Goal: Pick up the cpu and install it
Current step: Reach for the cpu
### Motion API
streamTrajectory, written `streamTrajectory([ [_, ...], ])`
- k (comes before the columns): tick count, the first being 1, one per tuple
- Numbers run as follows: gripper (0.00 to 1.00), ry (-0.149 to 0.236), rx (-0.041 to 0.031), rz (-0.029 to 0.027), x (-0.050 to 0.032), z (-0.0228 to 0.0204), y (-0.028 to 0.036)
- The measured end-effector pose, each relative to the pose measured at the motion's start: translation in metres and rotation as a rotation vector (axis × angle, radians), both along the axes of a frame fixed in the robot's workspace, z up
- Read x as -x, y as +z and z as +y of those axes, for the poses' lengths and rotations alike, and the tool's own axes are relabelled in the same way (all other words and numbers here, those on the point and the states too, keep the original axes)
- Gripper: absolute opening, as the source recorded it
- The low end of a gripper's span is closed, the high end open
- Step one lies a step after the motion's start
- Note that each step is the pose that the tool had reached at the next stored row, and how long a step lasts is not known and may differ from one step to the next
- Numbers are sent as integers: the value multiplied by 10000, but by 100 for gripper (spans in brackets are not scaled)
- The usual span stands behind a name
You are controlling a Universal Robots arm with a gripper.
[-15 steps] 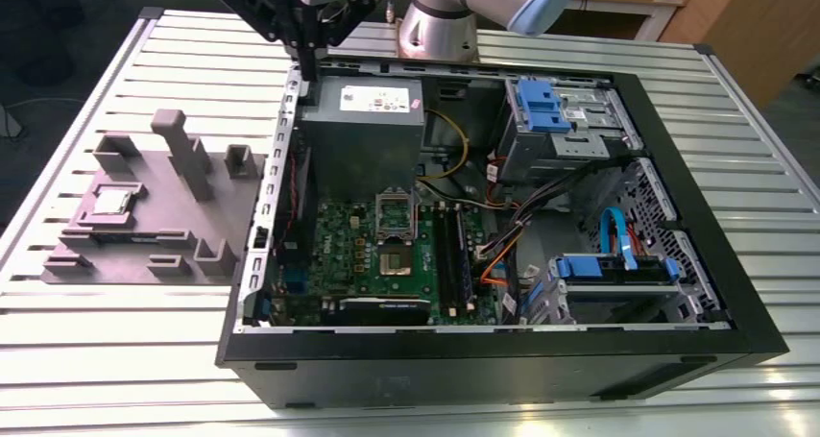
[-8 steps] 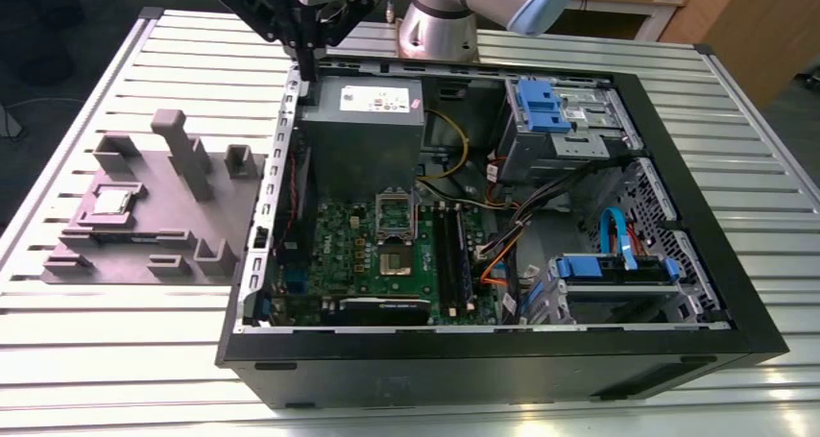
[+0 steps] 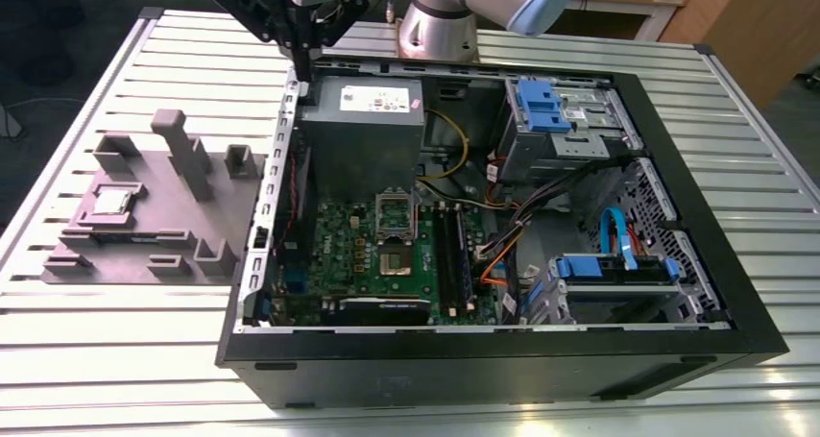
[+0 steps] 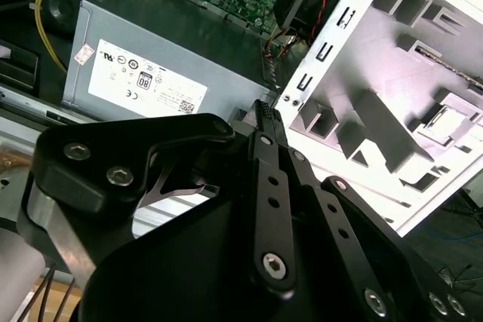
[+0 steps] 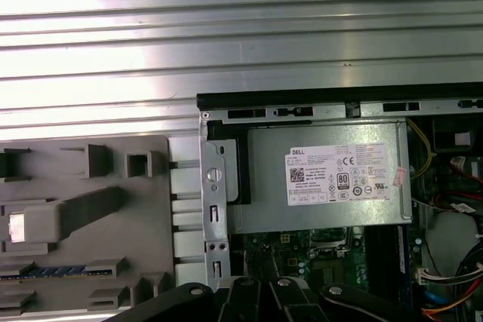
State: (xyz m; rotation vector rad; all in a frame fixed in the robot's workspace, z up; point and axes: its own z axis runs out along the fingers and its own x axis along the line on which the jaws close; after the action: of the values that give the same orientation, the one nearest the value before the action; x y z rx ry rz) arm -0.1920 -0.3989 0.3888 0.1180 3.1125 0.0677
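The cpu (image 3: 113, 203), a small silvery square, lies in a recess of the grey fixture (image 3: 154, 235) on the exterior view's left, beside the open computer case (image 3: 513, 351). It also shows as a bright patch (image 5: 15, 228) in the first wrist view. My gripper (image 3: 305, 70) hangs above the case's far left corner, next to the grey power supply box (image 3: 365, 120), well away from the cpu. Its black fingers (image 4: 264, 115) stand together, shut, with nothing between them. The green motherboard (image 3: 346, 254) lies inside the case.
Black memory sticks (image 3: 451, 250) stand upright on the motherboard. Blue drive brackets (image 3: 539, 106) and cables (image 3: 615, 230) occupy the case's right half. Grey posts (image 3: 180, 149) rise from the fixture. The ribbed metal table (image 3: 115, 360) surrounds everything.
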Motion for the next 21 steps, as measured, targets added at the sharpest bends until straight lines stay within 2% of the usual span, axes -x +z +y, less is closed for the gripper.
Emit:
streamTrajectory([
  [21,11,0,0,0,52,0,-4],
])
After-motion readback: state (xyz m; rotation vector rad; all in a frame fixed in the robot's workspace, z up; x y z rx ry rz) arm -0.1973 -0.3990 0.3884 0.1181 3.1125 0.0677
